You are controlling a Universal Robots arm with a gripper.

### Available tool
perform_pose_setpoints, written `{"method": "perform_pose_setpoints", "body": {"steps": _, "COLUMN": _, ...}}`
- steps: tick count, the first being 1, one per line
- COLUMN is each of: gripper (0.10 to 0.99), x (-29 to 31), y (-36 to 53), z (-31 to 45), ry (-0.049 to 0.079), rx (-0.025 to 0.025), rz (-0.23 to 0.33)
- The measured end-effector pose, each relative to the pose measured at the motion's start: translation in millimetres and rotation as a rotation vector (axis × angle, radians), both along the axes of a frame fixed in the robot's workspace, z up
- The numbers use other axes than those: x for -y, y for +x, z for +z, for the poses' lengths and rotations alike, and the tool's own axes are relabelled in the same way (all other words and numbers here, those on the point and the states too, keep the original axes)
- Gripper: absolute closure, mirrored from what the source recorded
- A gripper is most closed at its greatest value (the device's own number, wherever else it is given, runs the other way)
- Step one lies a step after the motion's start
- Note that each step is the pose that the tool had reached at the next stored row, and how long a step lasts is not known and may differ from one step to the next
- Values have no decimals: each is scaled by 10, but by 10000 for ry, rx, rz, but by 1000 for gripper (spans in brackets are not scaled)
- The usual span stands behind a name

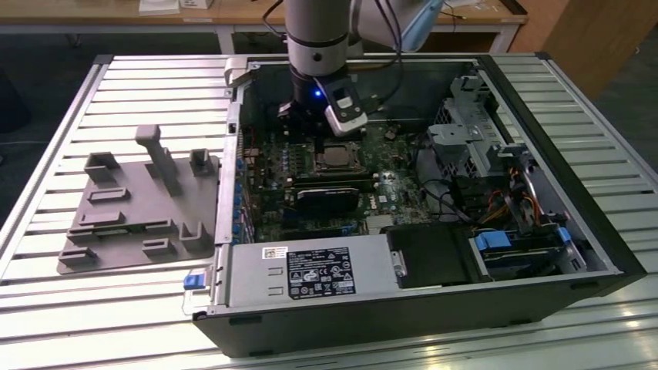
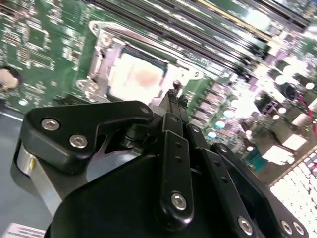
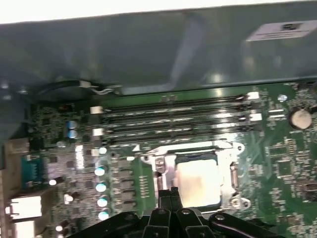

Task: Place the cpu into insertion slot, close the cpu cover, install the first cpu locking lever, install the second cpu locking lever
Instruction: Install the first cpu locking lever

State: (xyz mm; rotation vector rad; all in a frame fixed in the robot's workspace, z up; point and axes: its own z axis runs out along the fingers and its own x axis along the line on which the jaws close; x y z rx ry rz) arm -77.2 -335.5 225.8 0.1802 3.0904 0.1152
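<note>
The cpu [image 2: 134, 77] lies pale and square in the insertion slot [image 1: 334, 159], seen in both wrist views [image 3: 198, 183]. The shiny cpu cover [image 2: 99, 62] lies flat around it as a frame [image 3: 232, 171]. My gripper [image 2: 173, 95] hangs just above the motherboard at one edge of the socket, its two thin black fingers pressed together, shut, with nothing visible between them. In the first wrist view the fingertips [image 3: 165, 194] sit next to the silvery side of the frame. In the exterior view the gripper [image 1: 307, 129] is just behind the socket, inside the open computer case.
The case wall [image 1: 360, 77] rises close behind the arm. Memory slots [image 3: 173, 116] run beside the socket. A black rectangular block [image 1: 329, 197] sits in front of it, with a drive cage [image 1: 468, 139] to the exterior view's right. A grey fixture [image 1: 144, 200] lies outside the case.
</note>
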Motion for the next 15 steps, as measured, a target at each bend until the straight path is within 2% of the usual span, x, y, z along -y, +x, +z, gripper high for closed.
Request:
{"method": "perform_pose_setpoints", "body": {"steps": 7, "gripper": 980, "x": 0, "y": -181, "z": 0, "ry": -1, "rx": 30, "rz": 0}}
{"method": "perform_pose_setpoints", "body": {"steps": 15, "gripper": 980, "x": 0, "y": -216, "z": 28, "ry": 0, "rx": 55, "rz": 0}}
